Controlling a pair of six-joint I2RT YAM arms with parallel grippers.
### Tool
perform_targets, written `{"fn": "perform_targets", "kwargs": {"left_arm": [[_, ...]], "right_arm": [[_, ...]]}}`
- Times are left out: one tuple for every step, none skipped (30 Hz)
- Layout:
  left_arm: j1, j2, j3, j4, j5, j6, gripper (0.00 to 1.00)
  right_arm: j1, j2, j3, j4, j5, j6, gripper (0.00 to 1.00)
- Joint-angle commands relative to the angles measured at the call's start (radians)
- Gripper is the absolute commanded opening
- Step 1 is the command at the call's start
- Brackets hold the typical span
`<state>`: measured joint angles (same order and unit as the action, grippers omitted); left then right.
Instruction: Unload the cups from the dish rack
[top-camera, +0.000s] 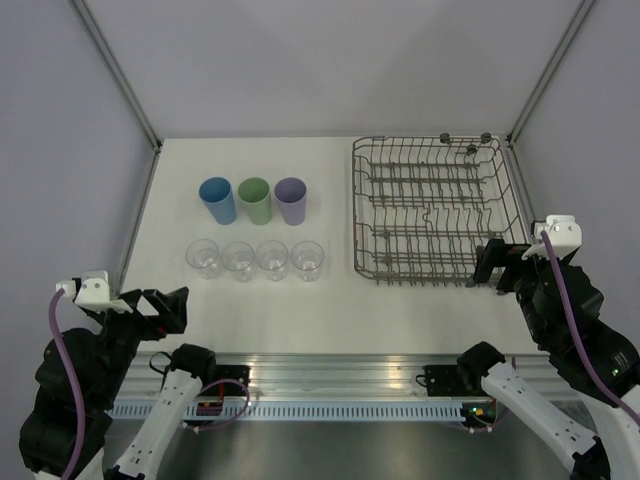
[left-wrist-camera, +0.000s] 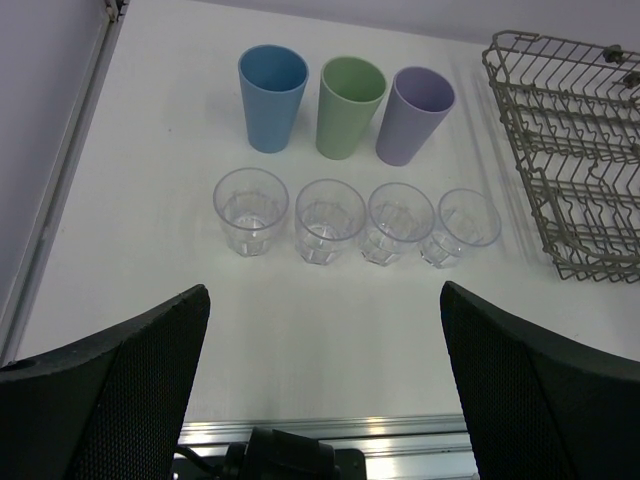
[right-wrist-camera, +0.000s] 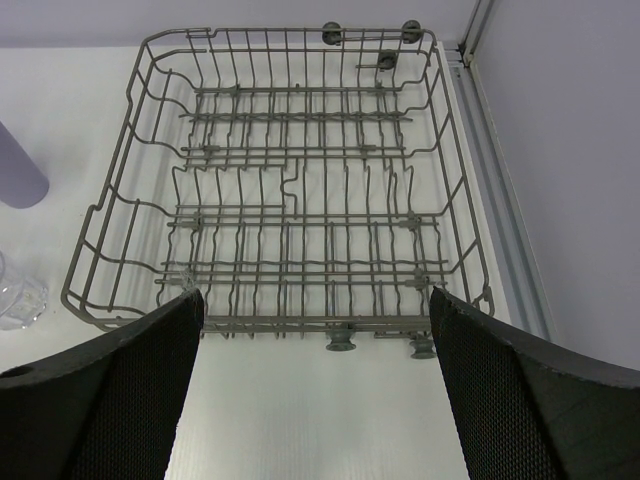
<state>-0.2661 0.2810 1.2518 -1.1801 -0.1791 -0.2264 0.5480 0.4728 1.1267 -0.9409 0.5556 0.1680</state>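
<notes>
The grey wire dish rack (top-camera: 432, 210) stands at the right of the table with no cups in it; it also shows in the right wrist view (right-wrist-camera: 290, 190). On the table to its left stand the blue tumbler (top-camera: 217, 200), the pale green tumbler (top-camera: 255, 200) and the lilac tumbler (top-camera: 290, 200). In front of them is a row of clear glasses (top-camera: 255, 260), also in the left wrist view (left-wrist-camera: 355, 222). My left gripper (top-camera: 165, 310) is open and empty near the front left. My right gripper (top-camera: 497, 262) is open and empty at the rack's near right corner.
Grey walls with metal rails (top-camera: 140, 200) bound the table left, right and back. An aluminium rail (top-camera: 330, 385) with the arm bases runs along the near edge. The rack's small wheels (top-camera: 465, 140) sit on its far and near edges.
</notes>
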Motion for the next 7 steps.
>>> {"fn": "perform_targets", "kwargs": {"left_arm": [[-0.001, 0.024, -0.008, 0.008, -0.002, 0.024, 1.00], [-0.001, 0.026, -0.008, 0.010, -0.003, 0.024, 1.00], [-0.001, 0.026, -0.008, 0.011, -0.005, 0.025, 1.00], [-0.001, 0.026, -0.008, 0.013, -0.008, 0.024, 1.00], [-0.001, 0.027, -0.008, 0.014, -0.011, 0.024, 1.00], [0.001, 0.027, -0.008, 0.014, -0.013, 0.025, 1.00], [-0.001, 0.032, -0.009, 0.016, -0.016, 0.024, 1.00]], "right_arm": [[0.004, 0.021, 0.010, 0.021, 0.015, -0.005, 0.98], [0.006, 0.021, 0.008, 0.021, 0.012, -0.007, 0.98], [0.004, 0.023, 0.007, 0.021, 0.012, -0.007, 0.98], [0.004, 0.026, 0.007, 0.019, 0.013, -0.007, 0.98], [0.004, 0.029, 0.007, 0.016, 0.013, -0.005, 0.98], [0.006, 0.030, 0.007, 0.017, 0.013, -0.004, 0.98], [0.006, 0.032, 0.005, 0.020, 0.010, -0.015, 0.98]]}}
